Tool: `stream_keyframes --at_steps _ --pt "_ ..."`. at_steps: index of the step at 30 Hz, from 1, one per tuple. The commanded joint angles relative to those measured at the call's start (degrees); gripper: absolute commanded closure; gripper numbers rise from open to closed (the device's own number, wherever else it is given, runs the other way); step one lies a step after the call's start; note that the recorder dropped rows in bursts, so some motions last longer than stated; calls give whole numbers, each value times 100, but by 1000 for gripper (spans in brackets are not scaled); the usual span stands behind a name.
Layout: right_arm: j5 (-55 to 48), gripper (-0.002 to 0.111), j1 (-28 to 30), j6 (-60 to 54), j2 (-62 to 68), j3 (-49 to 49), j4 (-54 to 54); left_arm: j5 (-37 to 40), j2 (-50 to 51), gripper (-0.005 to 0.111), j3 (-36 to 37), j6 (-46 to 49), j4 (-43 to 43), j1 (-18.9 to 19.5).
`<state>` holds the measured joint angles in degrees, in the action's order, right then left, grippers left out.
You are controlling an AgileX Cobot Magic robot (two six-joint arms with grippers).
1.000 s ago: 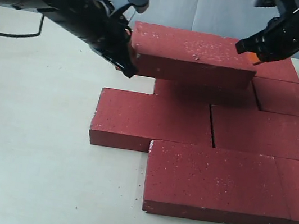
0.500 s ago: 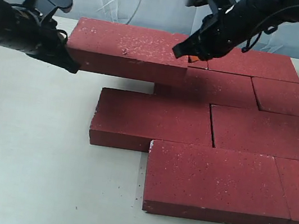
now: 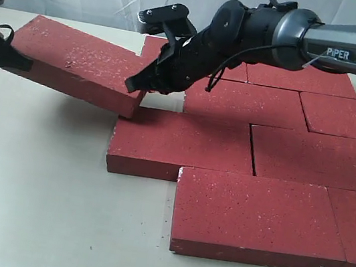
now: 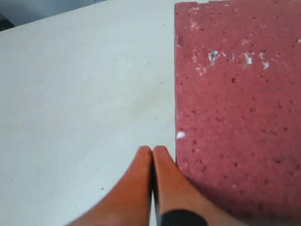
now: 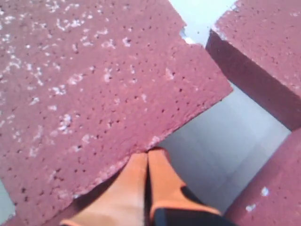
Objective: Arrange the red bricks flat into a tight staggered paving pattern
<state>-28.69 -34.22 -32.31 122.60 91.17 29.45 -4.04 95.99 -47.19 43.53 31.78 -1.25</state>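
One loose red brick (image 3: 74, 63) hangs tilted at the left, its right end low by the corner of a laid brick (image 3: 183, 144). It is squeezed endwise between both grippers. My left gripper (image 3: 10, 59) is shut and pushes on the brick's left end; its orange fingertips (image 4: 153, 150) sit beside the brick (image 4: 235, 108). My right gripper (image 3: 136, 87) is shut too, tips (image 5: 148, 153) against the edge of the brick (image 5: 94, 80). Neither holds anything between its fingers. Several more red bricks (image 3: 256, 217) lie flat in staggered rows on the right.
The beige table (image 3: 34, 185) stretches bare left and front of the paving. A small gap (image 3: 161, 100) shows at the left end of the second row. The right arm (image 3: 327, 45) reaches across above the back bricks (image 3: 302, 78). White curtain behind.
Both arms have carried the loose brick leftward off the back rows. It was level before; now its right end has dropped toward the table and it tilts.
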Motion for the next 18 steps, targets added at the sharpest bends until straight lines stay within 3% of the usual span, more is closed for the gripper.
stream_keyframes --at_steps 1,8,14,18 --pt "853 109 -124 -45 165 122 516 -164 105 107 35 4 214 87" --pt "1271 109 -112 -45 369 122 120 -769 699 107 35 -9 228 171" --pt "1455 109 57 305 369 122 -183 -964 699 107 35 -9 609 638" --pt "816 109 144 409 349 122 -197 -860 699 107 35 -9 577 681"
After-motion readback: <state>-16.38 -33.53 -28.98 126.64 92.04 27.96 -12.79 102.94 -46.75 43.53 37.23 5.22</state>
